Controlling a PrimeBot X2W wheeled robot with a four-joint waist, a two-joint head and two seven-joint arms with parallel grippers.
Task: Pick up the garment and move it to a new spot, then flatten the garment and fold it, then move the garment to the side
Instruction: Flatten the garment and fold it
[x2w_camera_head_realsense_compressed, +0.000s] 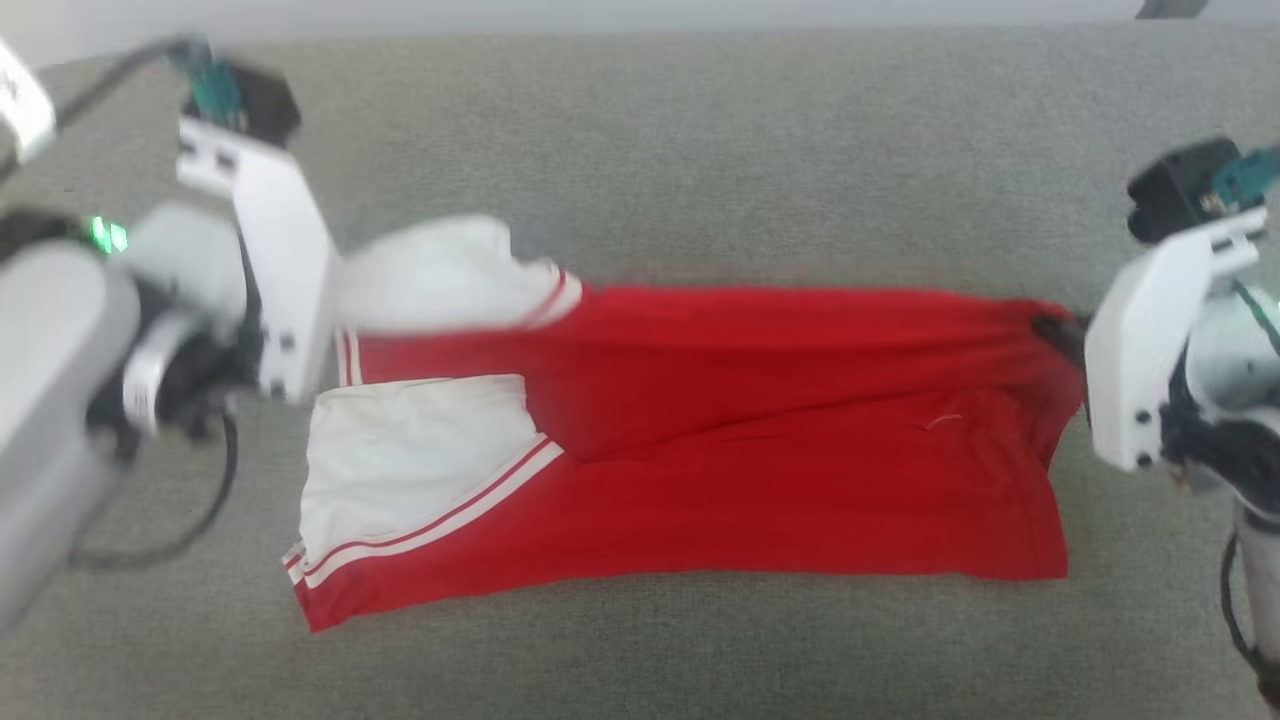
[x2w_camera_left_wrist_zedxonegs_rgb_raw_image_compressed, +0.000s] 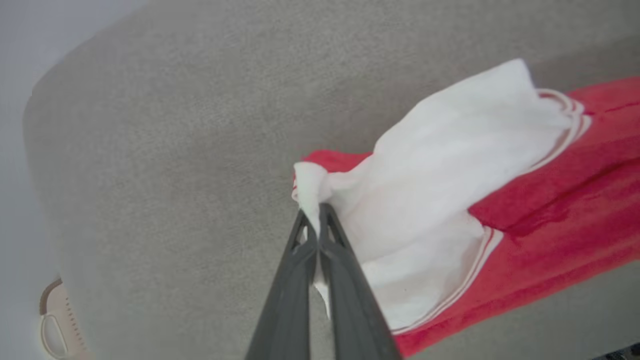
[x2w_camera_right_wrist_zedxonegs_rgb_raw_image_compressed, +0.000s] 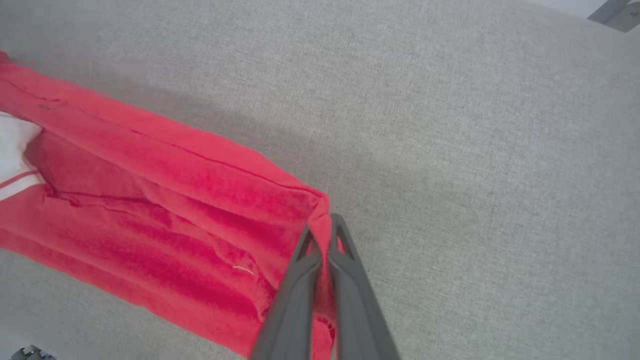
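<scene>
The grey upholstered surface (x2w_camera_head_realsense_compressed: 700, 130) carries everything. Its far edge runs along the top of the head view, and its rounded left corner shows in the left wrist view.

The garment (x2w_camera_head_realsense_compressed: 760, 480) lies across the middle of the surface, lengthwise from left to right and well clear of the far edge. Most of it is red. At the left end the white inside is turned out, edged with striped trim. Its far long edge is raised and drawn taut between the two arms, while the near half rests flat.

The left claw (x2w_camera_left_wrist_zedxonegs_rgb_raw_image_compressed: 314, 210) is clenched on a bunched white bit at the far left end. The right claw (x2w_camera_right_wrist_zedxonegs_rgb_raw_image_compressed: 325, 222) is clenched on the red far right corner.

The cloth looks light, soft and limp, so it would likely sag wherever it is not held and slide easily over the upholstery. It does not look fragile. The corners and trimmed edges, where the fabric doubles, look like the surest holds.
</scene>
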